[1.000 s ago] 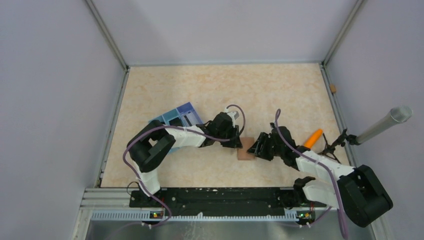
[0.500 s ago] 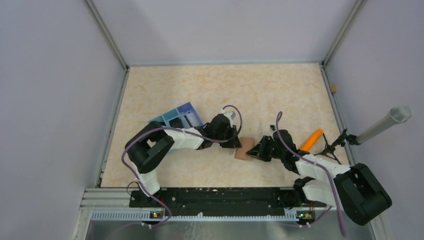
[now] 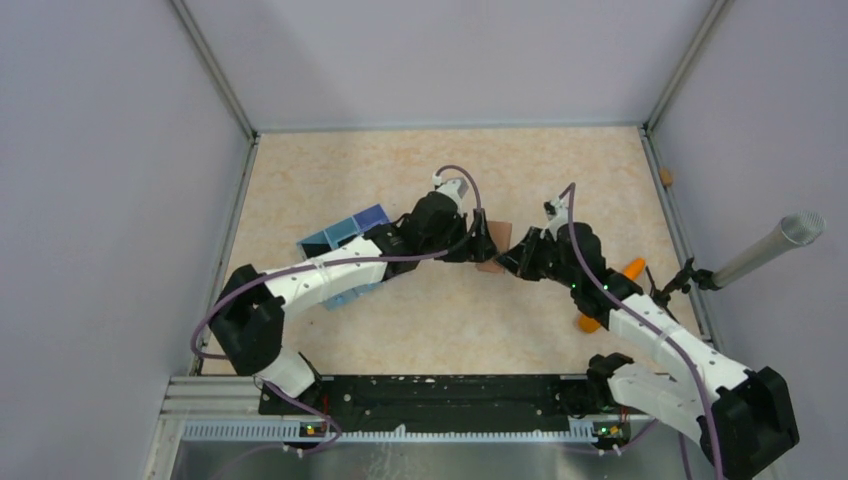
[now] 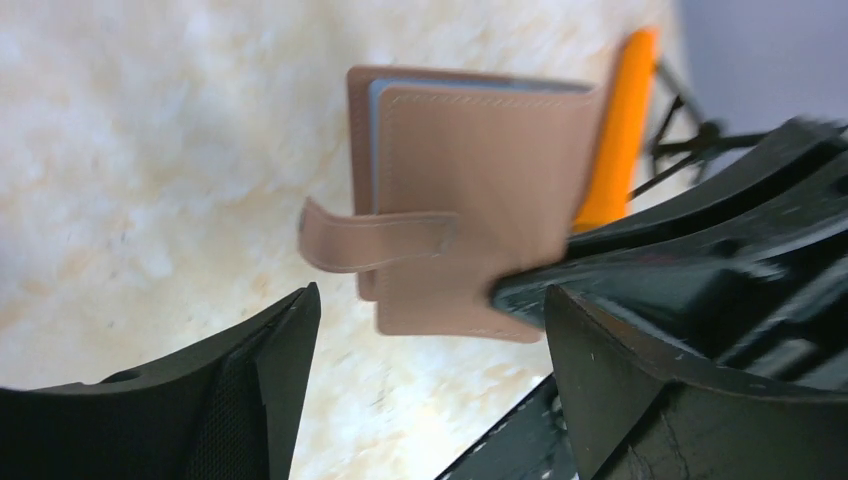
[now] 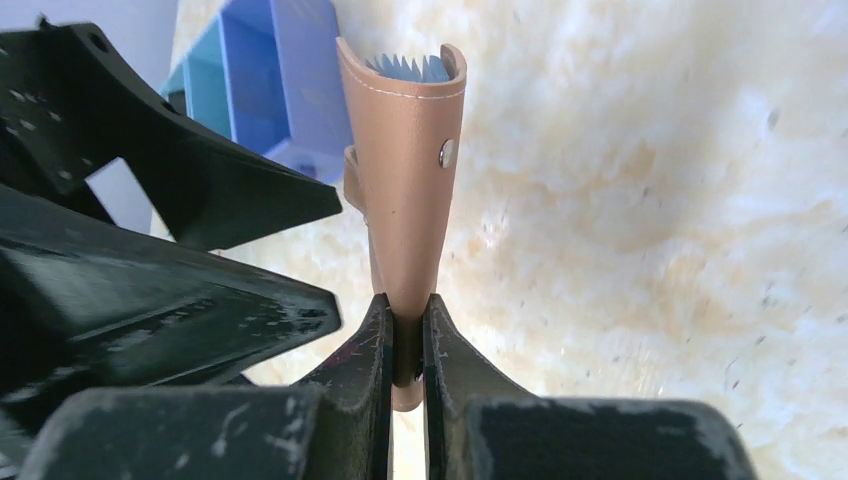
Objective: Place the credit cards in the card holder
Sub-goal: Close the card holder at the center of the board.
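Note:
The card holder [image 5: 405, 170], a brown leather-like wallet with a strap [image 4: 370, 240] and a snap, is held up off the table. My right gripper [image 5: 405, 325] is shut on its lower edge. Light blue edges of credit cards [image 5: 410, 68] show inside its open top and along its side [image 4: 374, 130]. My left gripper [image 4: 430, 295] is open, with a finger on either side below the holder and not touching it. From above, the card holder [image 3: 490, 264] sits between the left gripper [image 3: 478, 245] and the right gripper [image 3: 515, 262].
A blue box with divided compartments [image 3: 345, 238] lies on the table under the left arm, also visible as the blue box [image 5: 280, 70] behind the holder. An orange carrot-shaped object [image 3: 632, 268] lies beside the right arm. A grey microphone [image 3: 770, 245] stands at the right wall.
Both arms moved toward the far side, carrying the card holder up off the table. The right gripper closed on it. The left gripper opened and let it go.

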### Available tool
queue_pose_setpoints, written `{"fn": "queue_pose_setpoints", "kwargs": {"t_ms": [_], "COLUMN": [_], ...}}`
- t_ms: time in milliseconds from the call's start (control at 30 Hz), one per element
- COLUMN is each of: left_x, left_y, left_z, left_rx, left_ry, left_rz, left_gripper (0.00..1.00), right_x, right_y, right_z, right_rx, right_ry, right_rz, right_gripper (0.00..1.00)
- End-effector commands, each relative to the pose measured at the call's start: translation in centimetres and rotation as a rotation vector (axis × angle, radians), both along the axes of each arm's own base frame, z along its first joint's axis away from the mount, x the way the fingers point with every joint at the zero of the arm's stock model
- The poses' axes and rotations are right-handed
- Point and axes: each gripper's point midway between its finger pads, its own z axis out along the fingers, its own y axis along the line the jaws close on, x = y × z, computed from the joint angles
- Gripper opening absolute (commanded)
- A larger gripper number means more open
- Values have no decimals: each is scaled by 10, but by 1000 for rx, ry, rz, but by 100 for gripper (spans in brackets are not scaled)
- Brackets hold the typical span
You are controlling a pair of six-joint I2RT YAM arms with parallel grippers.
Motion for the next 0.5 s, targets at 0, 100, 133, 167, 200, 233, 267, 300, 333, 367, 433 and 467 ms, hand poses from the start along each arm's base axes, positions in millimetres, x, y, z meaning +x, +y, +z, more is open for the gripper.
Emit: {"fn": "queue_pose_setpoints", "kwargs": {"t_ms": [0,100,133,167,200,233,267,300,333,367,433,467], "left_x": [10,19,24,27,30,32,33,34,33,33,31,31], "left_y": [-10,-13,-12,-13,-13,-12,-13,-14,-18,-20,-23,-24], "left_z": [73,97,100,101,101,99,98,97,98,98,93,91], "left_rx": [-131,-223,-236,-242,-243,-238,-236,-241,-258,-270,-273,-272], "left_ry": [-88,-129,-144,-151,-155,-154,-151,-148,-148,-144,-127,-119], "left_rz": [37,92,120,134,146,158,162,159,152,144,135,134], "left_gripper": [86,87,87,87,87,88,88,89,90,91,92,92], "right_x": [12,15,14,14,14,12,11,10,9,9,7,6], "right_y": [-9,-13,-13,-13,-13,-11,-10,-9,-8,-6,-3,0], "right_z": [44,50,51,52,53,54,55,57,58,58,56,56], "right_rx": [-120,-191,-210,-226,-238,-250,-264,-275,-291,-309,-341,-356], "right_ry": [-185,-226,-239,-248,-256,-267,-279,-295,-305,-313,-324,-329], "right_rz": [3,-19,-22,-26,-32,-31,-37,-39,-42,-46,-48,-43], "right_gripper": [0,0,0,0,0,0,0,0,0,0,0,0]}}
